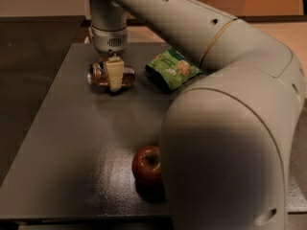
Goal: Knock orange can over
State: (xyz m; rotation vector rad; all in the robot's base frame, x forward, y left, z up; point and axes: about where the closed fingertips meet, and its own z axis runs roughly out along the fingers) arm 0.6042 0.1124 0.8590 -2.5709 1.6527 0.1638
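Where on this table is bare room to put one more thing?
The widest bare patch of the table is the left front, between the can, the apple and the left edge. The middle, between bag and apple, is also bare. The back is crowded: the gripper sits at the can, with the bag beside. The arm hides the right side.
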